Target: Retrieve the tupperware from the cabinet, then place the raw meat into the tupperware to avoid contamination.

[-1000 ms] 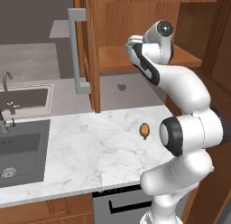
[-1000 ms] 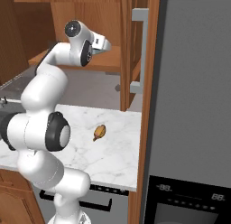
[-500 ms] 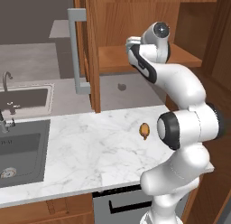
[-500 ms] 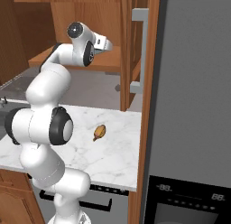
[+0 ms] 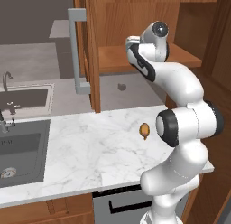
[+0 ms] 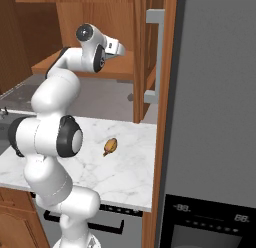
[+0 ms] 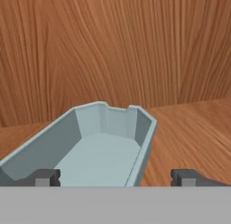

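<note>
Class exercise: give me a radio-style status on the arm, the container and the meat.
Gripper open, fingers astride tupperware on cabinet shelf. Not gripped yet. Raw meat on counter. Nothing blocking.

There is one tupperware (image 7: pixel 97 148), one lump of raw meat (image 5: pixel 145 129), one cabinet (image 5: pixel 135 20) with two handles, one sink (image 5: pixel 20 146), one tap (image 5: pixel 6 78) and one oven (image 6: pixel 207 224).

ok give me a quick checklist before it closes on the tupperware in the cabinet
1. Cabinet door open, arm reaching inside: ok.
2. Gripper open: ok.
3. Tupperware sits upright on the wooden shelf, in front of the fingertips: ok.
4. Jaws straddling a wall: the right rim lies between them, the left tip is by the left wall; cannot tell.
5. Tupperware empty: ok.
6. Raw meat lying on the marble counter, untouched: ok.
</note>
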Controlling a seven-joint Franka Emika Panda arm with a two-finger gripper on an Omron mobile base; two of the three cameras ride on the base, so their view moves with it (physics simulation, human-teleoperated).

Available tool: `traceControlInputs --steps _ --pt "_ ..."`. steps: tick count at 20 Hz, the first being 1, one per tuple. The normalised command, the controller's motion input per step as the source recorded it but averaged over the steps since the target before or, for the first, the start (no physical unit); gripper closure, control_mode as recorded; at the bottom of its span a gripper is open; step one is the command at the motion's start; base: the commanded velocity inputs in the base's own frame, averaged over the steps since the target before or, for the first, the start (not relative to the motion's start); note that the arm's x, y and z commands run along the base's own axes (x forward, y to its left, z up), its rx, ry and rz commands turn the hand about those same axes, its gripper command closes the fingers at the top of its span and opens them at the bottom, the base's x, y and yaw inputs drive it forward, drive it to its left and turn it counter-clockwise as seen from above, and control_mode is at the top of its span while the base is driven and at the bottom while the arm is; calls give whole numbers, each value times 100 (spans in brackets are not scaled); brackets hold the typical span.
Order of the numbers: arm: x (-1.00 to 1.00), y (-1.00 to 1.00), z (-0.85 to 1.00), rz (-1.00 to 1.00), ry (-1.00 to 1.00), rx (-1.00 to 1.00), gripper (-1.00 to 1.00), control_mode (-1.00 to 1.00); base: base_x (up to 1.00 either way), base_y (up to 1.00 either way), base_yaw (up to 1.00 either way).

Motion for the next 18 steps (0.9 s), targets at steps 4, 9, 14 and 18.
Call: traceControlInputs --steps 4,9,14,18 --pt "4 0 -9 0 0 0 100 -100 0 0 0" --pt "2 0 -2 0 0 0 100 -100 0 0 0" --pt "1 0 0 0 0 0 100 -100 0 0 0" --pt "-2 0 0 0 0 0 100 -100 0 0 0"
